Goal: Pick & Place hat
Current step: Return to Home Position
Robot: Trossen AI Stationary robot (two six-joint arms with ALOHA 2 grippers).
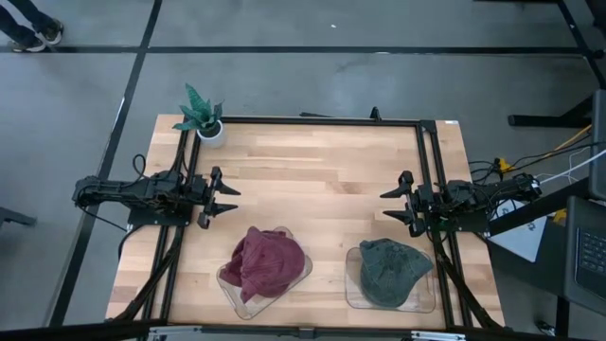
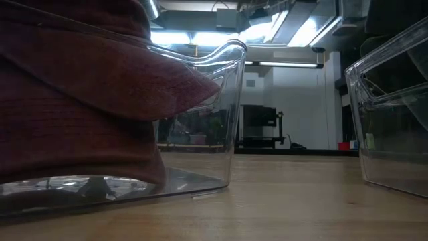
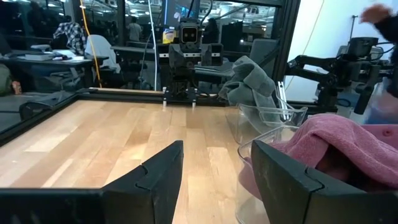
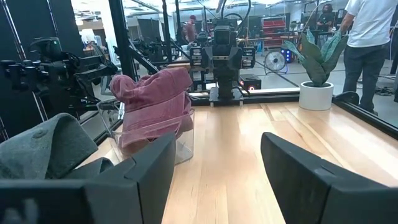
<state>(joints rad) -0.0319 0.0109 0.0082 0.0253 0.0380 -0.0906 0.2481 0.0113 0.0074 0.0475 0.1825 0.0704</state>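
Wooden worktop (image 1: pixel 312 180) viewed from above. At left edge, left arm (image 1: pixel 142 189), jaws apart and empty, pointing inward. At far left corner, potted plant (image 1: pixel 202 118). Near front edge, red cap (image 1: pixel 268 262) heaped in left transparent bin (image 1: pixel 227 282); to its right, apart from it, gray cap (image 1: pixel 390 270) in right transparent bin (image 1: pixel 352 301). At right edge, right arm (image 1: pixel 473 194), jaws likewise apart, holding nothing, clear of both bins.

Soft fabric caps: 2, being one dark red cap (image 1: pixel 267 262) and one gray cap (image 1: pixel 390 270).
Clear plastic bins: 2, left bin (image 1: pixel 230 290) and right bin (image 1: pixel 352 301).
Dark two-finger grippers: 2, left gripper (image 1: pixel 232 199) and right gripper (image 1: pixel 386 206).
Green potted plant in white pot (image 1: pixel 202 114): 1.
Light wooden table (image 1: pixel 312 180): 1.
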